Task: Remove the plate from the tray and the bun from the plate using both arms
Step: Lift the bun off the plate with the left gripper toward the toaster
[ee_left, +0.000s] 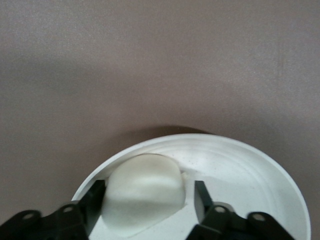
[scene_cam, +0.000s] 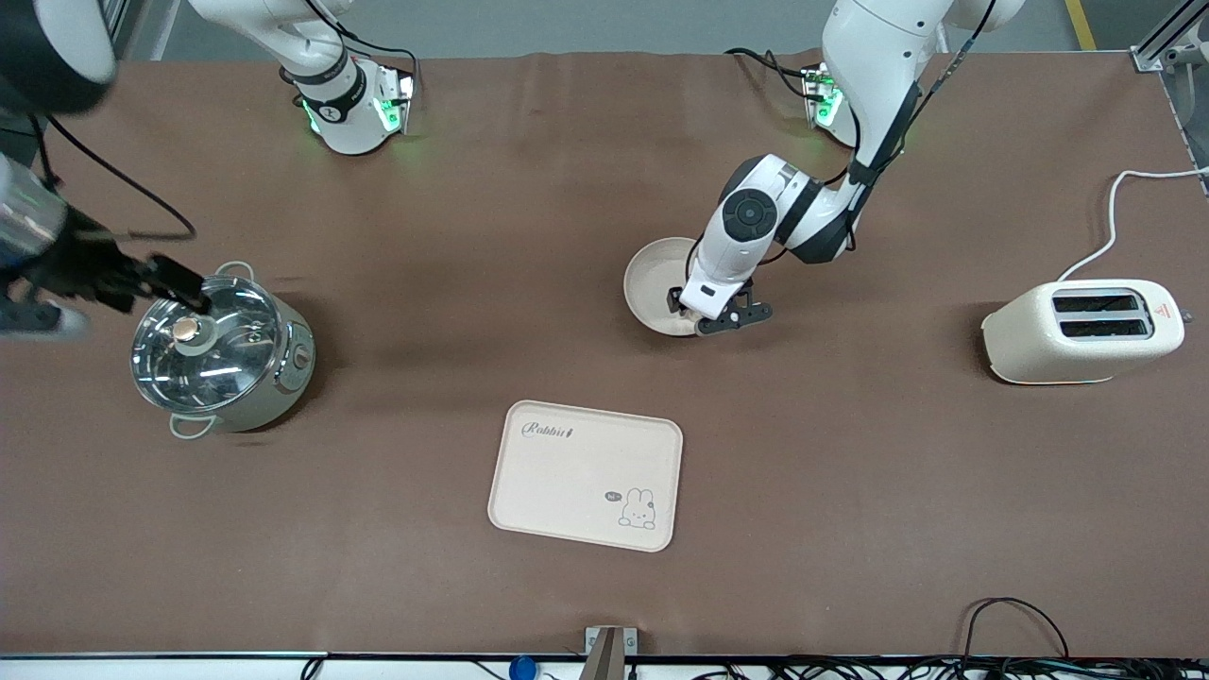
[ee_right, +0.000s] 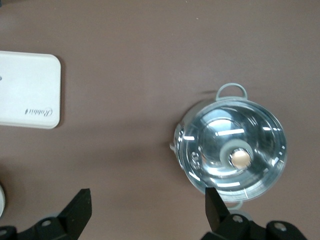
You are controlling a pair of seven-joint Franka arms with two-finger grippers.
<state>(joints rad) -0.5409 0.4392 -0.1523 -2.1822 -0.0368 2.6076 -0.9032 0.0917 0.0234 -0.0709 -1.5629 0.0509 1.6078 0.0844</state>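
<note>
The round cream-white plate (scene_cam: 650, 274) lies on the brown table in front of the left arm's base. My left gripper (scene_cam: 720, 319) is down in the plate at the rim nearer the front camera. In the left wrist view the plate (ee_left: 250, 175) holds the pale bun (ee_left: 142, 192), which sits between the open fingers of my left gripper (ee_left: 149, 190). One finger touches the bun and the other stands a little apart. The bun is hidden in the front view. My right gripper (scene_cam: 184, 283) is open and empty in the air over the pot's edge; it also shows in the right wrist view (ee_right: 146, 195).
A steel pot with a glass lid (scene_cam: 222, 349) stands toward the right arm's end, also seen in the right wrist view (ee_right: 232, 150). The cream rabbit tray (scene_cam: 586, 472) lies nearer the front camera than the plate. A cream toaster (scene_cam: 1086, 331) with a cable stands toward the left arm's end.
</note>
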